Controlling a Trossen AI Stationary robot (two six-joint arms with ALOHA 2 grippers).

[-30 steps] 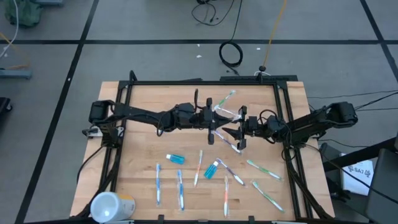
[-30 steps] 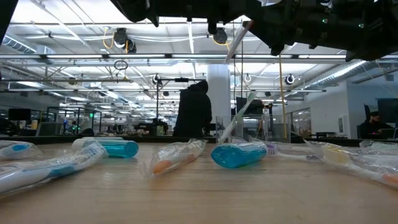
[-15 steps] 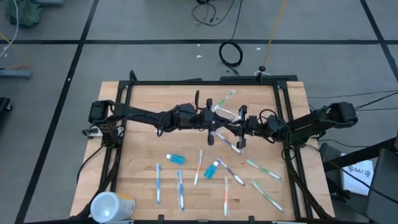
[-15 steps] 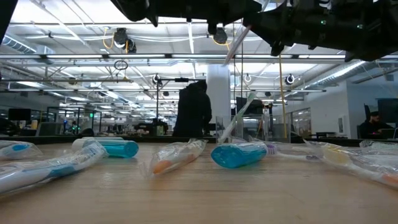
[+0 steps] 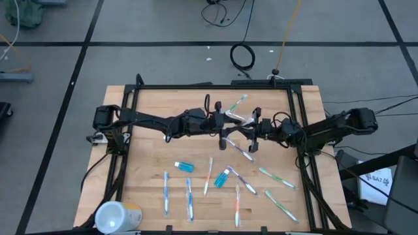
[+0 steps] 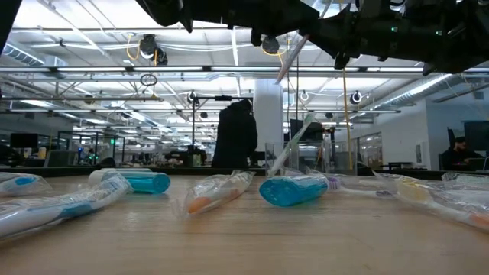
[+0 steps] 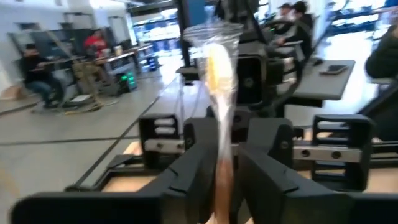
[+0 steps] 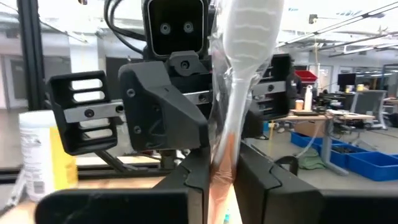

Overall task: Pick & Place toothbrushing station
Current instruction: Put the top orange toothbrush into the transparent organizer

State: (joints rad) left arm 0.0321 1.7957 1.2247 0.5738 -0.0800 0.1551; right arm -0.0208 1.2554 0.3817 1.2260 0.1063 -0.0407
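Above the table's middle, the wrapped toothbrush [image 8: 239, 81] stands upright between both facing grippers; the right gripper [image 8: 219, 177] pinches its handle; the left gripper [image 7: 222, 171] flanks it, fingers loosening, so the right arm carries it.

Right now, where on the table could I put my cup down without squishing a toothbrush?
Bare wood lies along the far edge of the table, behind the arms, and at the left side between the left frame rail and the blue tube. The near middle and near right are crowded with toothbrushes; the big cylinder fills the near-left corner.
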